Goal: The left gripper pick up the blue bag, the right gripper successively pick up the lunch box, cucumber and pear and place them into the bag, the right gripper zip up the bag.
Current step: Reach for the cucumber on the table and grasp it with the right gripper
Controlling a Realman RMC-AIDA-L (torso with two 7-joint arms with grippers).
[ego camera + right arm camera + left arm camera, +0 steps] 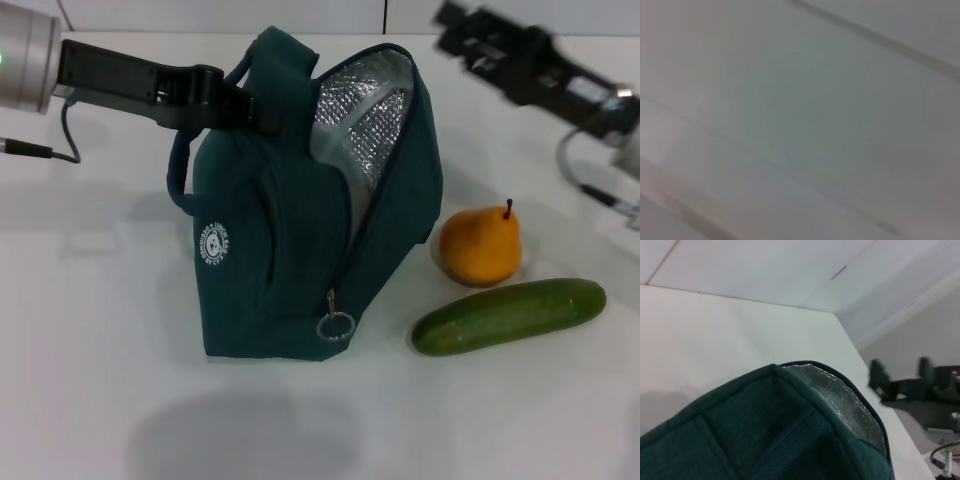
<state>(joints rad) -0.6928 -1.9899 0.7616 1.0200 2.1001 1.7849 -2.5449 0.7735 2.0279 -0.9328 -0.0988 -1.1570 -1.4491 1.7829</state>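
left gripper (240,100) grips blue bag (300,240) upright

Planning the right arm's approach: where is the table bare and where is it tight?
Bare: the table to the robot's left of the blue bag and along the near edge below the cucumber. Tight: the pear sits close beside the bag, the cucumber just in front of it. The left gripper holds the bag's handle.

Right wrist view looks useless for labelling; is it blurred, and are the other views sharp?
Right wrist view: wholly smeared, only grey streaks. Head view: the blue bag, pear and cucumber are sharp, the right gripper is motion-blurred. Left wrist view: bag fabric crisp, right gripper soft.
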